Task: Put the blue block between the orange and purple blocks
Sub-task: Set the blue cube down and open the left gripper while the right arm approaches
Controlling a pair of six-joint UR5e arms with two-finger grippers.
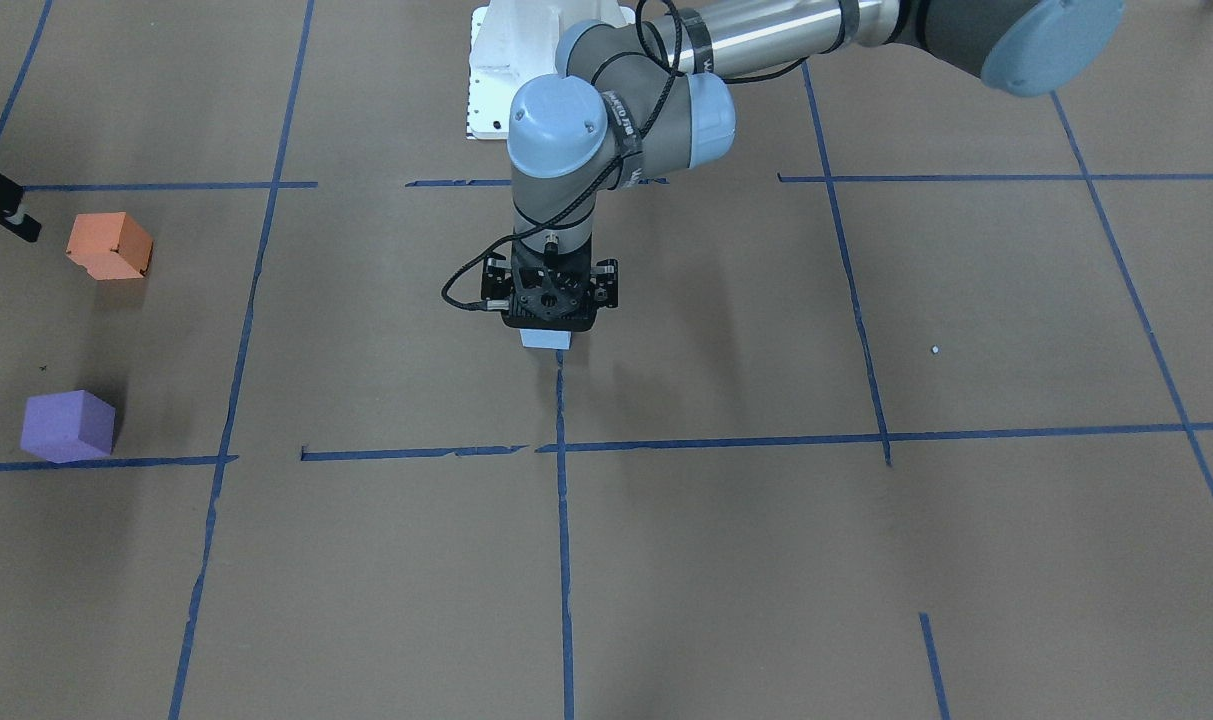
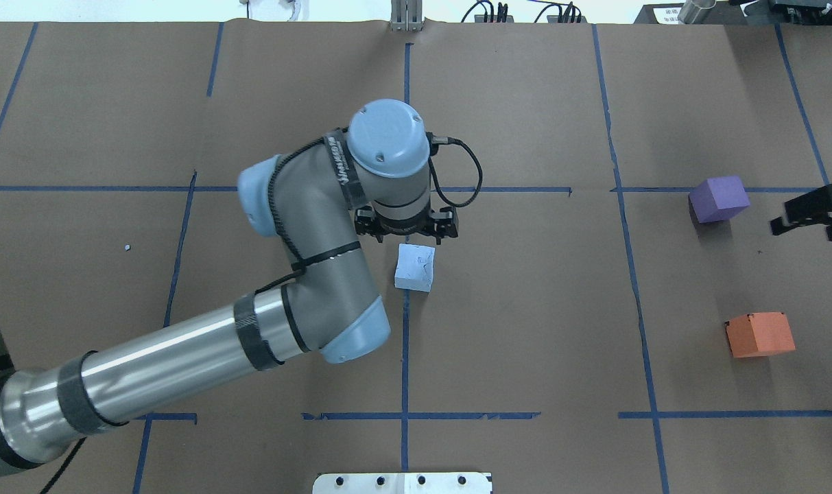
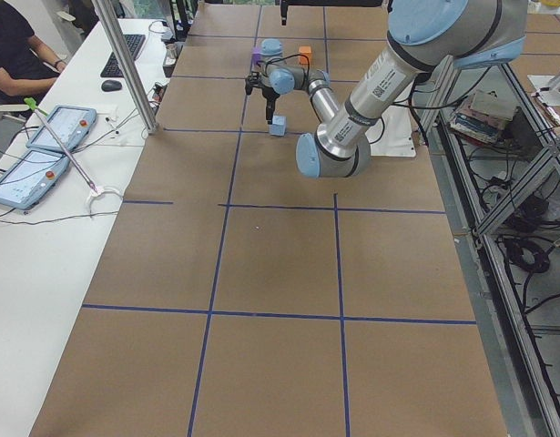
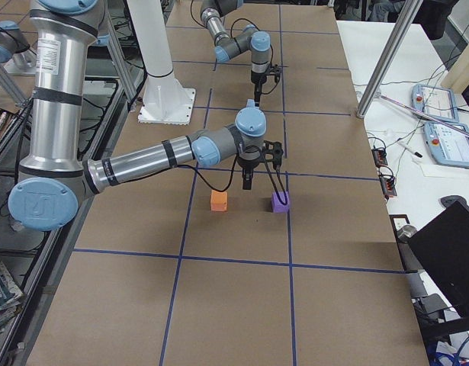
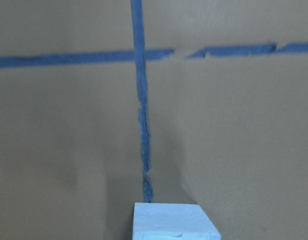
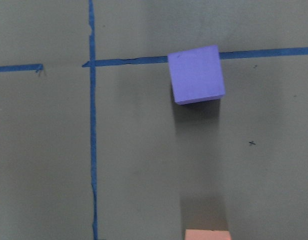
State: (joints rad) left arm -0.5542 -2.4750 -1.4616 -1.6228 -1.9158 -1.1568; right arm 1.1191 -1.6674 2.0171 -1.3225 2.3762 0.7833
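Blue block (image 2: 414,267), orange block (image 2: 760,334), purple block (image 2: 719,199): one each on tabletop (image 2: 525,309).
Blue lies directly under left jaws; they are open and do not grip it.

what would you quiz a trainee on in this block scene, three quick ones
1. True or false: the blue block sits between the orange block and the purple block.
2. Which gripper is at the blue block? A) left gripper B) right gripper
3. Fill in: in the right wrist view, the ___ block lies across a blue tape line.

Key: 1 false, it lies well apart from both. 2 A. 3 purple.
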